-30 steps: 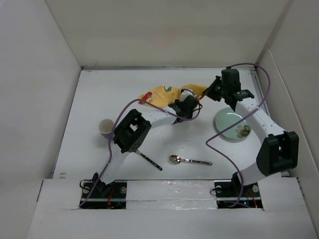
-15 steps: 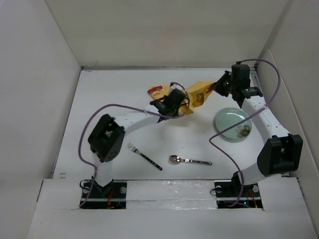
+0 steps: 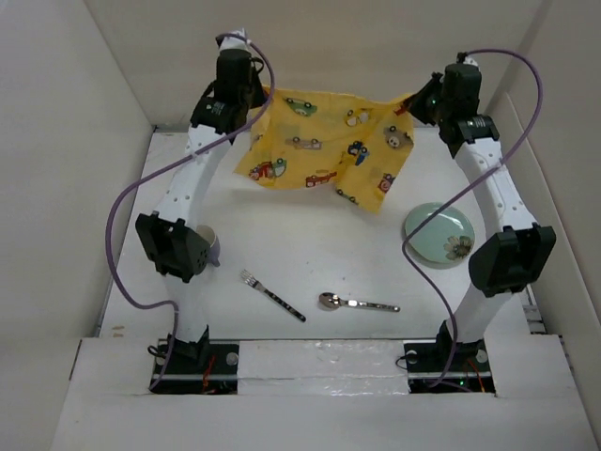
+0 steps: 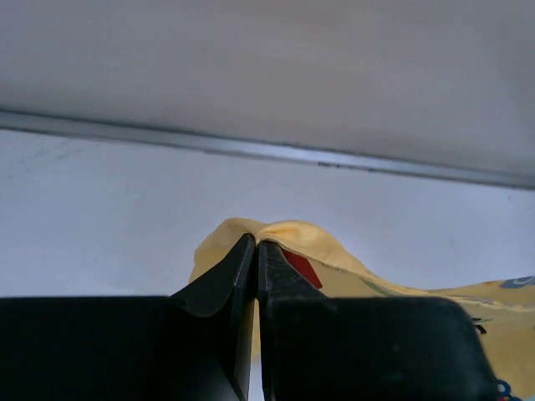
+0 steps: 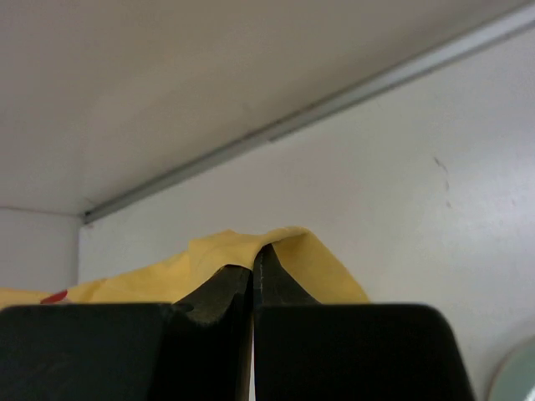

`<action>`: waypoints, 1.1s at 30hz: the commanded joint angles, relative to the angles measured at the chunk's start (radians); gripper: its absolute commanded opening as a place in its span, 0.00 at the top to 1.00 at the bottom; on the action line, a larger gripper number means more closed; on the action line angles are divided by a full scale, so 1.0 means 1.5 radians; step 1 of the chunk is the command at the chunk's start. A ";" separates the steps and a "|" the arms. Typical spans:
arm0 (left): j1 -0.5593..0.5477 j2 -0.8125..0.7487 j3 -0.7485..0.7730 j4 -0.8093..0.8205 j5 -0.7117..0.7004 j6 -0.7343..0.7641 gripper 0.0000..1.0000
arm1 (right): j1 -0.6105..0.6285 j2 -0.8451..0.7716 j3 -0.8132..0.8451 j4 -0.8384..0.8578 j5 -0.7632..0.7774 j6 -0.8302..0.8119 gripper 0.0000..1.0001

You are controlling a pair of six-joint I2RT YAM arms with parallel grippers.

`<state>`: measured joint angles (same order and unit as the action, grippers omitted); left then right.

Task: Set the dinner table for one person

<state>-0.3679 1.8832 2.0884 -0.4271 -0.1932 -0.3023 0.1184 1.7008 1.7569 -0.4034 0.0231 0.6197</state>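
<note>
A yellow cloth printed with cartoon cars hangs spread out above the far part of the white dinner table. My left gripper is shut on its left top corner, and the right gripper is shut on its right top corner. In the left wrist view the shut left gripper pinches a fold of yellow cloth. The right wrist view shows the right gripper pinching the yellow cloth likewise. On the table lie a fork, a spoon, a pale green plate and a cup.
White walls enclose the table on the left, back and right. The cup stands partly hidden behind the left arm's elbow. Purple cables loop beside both arms. The plate's edge shows at the right wrist view's lower right.
Both arms have risen and moved apart toward the back wall. The bunched cloth is now lifted off the table and stretched out between them. The left gripper shut on its corner.
</note>
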 commanded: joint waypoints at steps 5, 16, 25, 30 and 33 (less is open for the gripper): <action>0.101 0.002 0.192 0.002 0.057 -0.077 1.00 | 0.008 0.056 0.298 0.004 0.012 -0.041 1.00; 0.109 -0.249 -0.481 0.221 0.036 0.058 0.94 | 0.114 -0.226 -0.386 0.190 0.034 -0.071 1.00; 0.109 -0.271 -0.603 0.159 -0.053 0.023 0.43 | 0.161 -0.150 -0.494 0.101 0.113 -0.061 1.00; 0.109 -0.288 -0.607 0.130 -0.047 0.003 0.40 | 0.169 -0.143 -0.514 0.096 0.150 -0.062 1.00; 0.109 -0.252 -0.608 0.102 -0.037 -0.011 0.40 | 0.169 -0.146 -0.515 0.089 0.170 -0.061 0.98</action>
<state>-0.2073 1.5043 1.1442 -0.2409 -0.2398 -0.2867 0.3618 1.5074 0.9844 -0.2836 0.2047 0.5350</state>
